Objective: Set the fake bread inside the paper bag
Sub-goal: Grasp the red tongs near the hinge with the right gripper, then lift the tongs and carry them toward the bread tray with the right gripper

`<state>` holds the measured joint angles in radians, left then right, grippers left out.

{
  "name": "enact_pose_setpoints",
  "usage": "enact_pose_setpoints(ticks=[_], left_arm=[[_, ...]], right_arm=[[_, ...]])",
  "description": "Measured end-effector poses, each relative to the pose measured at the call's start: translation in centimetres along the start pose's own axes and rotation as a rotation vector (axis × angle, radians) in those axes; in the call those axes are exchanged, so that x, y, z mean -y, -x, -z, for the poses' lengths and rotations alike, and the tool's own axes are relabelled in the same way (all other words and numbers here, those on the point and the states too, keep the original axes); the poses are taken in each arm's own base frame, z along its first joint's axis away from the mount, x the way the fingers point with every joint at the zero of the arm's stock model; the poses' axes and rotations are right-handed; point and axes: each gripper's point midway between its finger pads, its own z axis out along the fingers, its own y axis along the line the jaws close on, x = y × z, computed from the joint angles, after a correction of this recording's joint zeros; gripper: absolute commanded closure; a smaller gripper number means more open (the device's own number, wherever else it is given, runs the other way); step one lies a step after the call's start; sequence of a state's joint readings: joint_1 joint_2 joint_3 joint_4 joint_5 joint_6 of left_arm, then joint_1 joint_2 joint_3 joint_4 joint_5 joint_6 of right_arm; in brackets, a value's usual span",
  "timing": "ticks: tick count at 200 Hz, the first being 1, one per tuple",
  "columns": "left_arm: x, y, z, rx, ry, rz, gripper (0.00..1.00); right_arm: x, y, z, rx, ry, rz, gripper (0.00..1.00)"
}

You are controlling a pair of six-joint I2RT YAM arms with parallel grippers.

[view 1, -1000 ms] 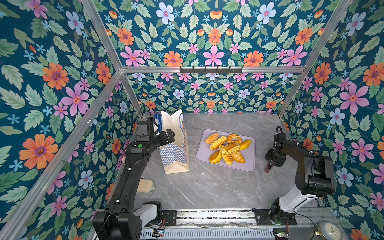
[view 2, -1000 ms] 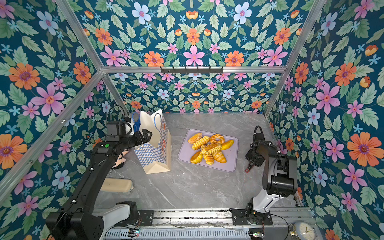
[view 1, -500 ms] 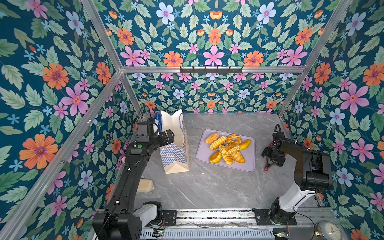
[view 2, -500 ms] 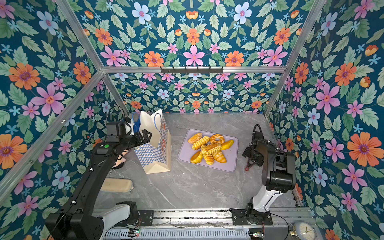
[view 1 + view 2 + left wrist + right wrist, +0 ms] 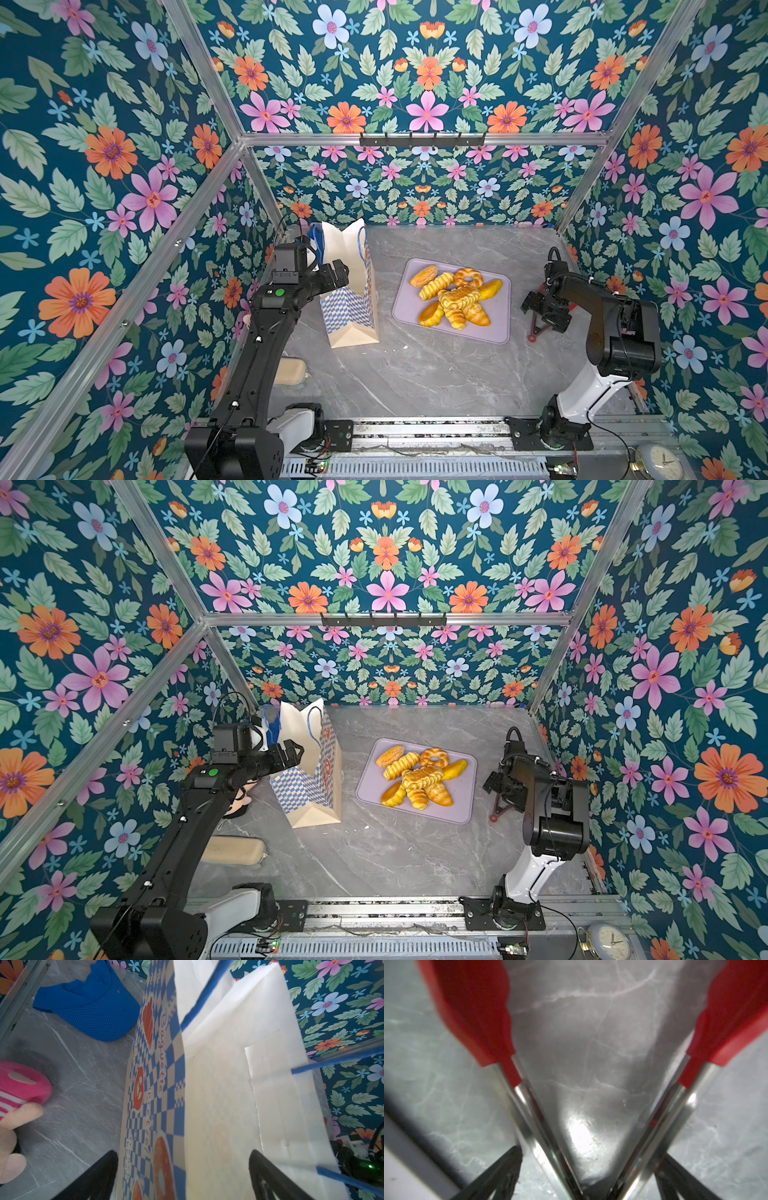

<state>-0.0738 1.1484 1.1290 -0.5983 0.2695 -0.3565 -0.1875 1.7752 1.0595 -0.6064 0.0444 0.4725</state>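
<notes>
The paper bag [image 5: 353, 307] [image 5: 307, 787] stands upright at the left, cream with blue checks. My left gripper [image 5: 332, 276] [image 5: 182, 1153] is open at its rim. One finger is outside the checkered wall and one inside the bag [image 5: 218, 1095], with no squeeze on the wall. Several pieces of fake bread [image 5: 455, 297] [image 5: 419, 777] lie heaped on a lilac tray [image 5: 498, 332]. To the right of the tray, my right gripper [image 5: 544, 309] [image 5: 589, 1153] holds red-tipped metal tongs [image 5: 529, 1105]. The tongs are spread in a wide V over bare table, with nothing between their tips.
A blue cap [image 5: 91, 1009] lies behind the bag, and a pink-striped doll [image 5: 18, 1088] lies left of it under my left arm. A beige oblong thing [image 5: 291, 372] rests at the front left. A clock [image 5: 656, 463] sits outside the front right corner. Flowered walls close in on three sides.
My right gripper's jaws have widened and the tongs have sprung apart. That wrist has also shifted slightly toward the back. The left arm and the bag have not moved.
</notes>
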Motion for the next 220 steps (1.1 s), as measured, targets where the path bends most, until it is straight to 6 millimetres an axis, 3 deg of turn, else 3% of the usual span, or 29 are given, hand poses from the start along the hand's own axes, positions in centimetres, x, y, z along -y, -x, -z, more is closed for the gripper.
enact_pose_setpoints(ticks=[53,96,118,220], left_arm=[[-0.1,0.1,0.0,0.003,0.006,-0.001,0.0],[-0.1,0.2,0.1,0.007,0.009,-0.008,0.0],[-0.1,0.2,0.2,0.008,0.008,-0.009,0.0],[-0.1,1.2,1.1,0.018,0.036,-0.022,0.0]], right_arm=[[0.2,0.0,-0.2,0.013,-0.004,-0.019,0.43],[0.5,0.1,0.3,0.054,0.01,-0.032,0.52],[0.2,-0.8,0.8,0.037,0.043,-0.035,0.56],[-0.8,-2.1,10.3,0.187,0.255,-0.041,0.6]])
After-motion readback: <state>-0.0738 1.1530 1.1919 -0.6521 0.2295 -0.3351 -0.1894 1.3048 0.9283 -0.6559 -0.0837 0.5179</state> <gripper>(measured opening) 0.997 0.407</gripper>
